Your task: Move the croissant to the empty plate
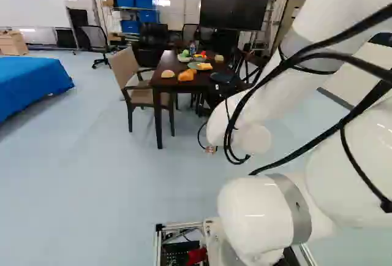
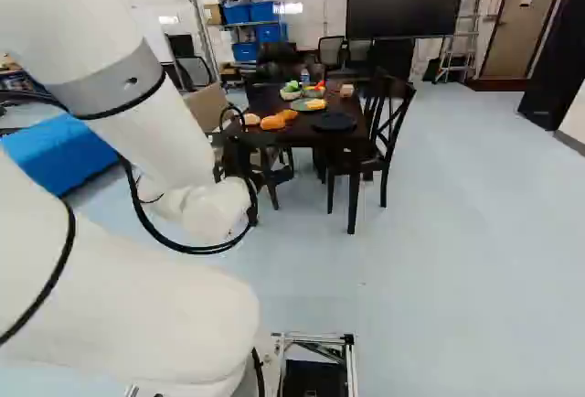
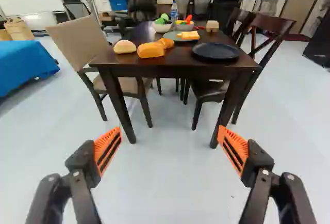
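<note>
Gripper [image 3: 169,130] short of the table [image 3: 180,69], fingers spread wide, nothing between them. Croissant [image 3: 165,43]: probably the farther of two orange-brown breads, set in from the near edge, towards the tan chair [image 3: 77,38]; identity uncertain at this range. Nearer bread [image 3: 150,50] crowds it; cannot tell if they touch. Empty plate [image 3: 215,52], dark, by the near corner on the wooden chair's [image 3: 262,24] side. Judgement: croissant light, slightly soft, perhaps slick-skinned; take it from above, across the middle, squeezing gently so it neither dents nor rolls.
</note>
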Available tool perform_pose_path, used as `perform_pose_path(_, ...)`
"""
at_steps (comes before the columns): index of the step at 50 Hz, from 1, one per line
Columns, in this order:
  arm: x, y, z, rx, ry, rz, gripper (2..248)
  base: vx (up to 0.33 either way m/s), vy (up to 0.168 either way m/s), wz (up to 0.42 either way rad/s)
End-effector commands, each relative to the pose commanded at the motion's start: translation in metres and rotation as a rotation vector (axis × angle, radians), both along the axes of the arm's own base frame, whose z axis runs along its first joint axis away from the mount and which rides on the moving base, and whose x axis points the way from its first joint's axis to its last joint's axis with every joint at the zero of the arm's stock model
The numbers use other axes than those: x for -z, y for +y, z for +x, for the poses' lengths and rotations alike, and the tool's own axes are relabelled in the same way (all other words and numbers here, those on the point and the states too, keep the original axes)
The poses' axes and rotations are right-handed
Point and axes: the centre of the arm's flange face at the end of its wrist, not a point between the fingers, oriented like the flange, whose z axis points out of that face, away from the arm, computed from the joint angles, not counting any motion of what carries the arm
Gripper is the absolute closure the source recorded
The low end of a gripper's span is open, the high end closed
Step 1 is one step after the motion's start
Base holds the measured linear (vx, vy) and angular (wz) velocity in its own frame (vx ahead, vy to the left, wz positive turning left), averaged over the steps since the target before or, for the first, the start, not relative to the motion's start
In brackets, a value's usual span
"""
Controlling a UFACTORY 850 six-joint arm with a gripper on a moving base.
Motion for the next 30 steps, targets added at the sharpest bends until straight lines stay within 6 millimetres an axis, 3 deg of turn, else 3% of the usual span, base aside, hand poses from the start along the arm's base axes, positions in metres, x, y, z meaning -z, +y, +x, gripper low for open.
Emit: perform_pose_path(30,0.0000,0.0000,0.0000,0.000,0.000,0.000,3,0.000,0.000,0.000)
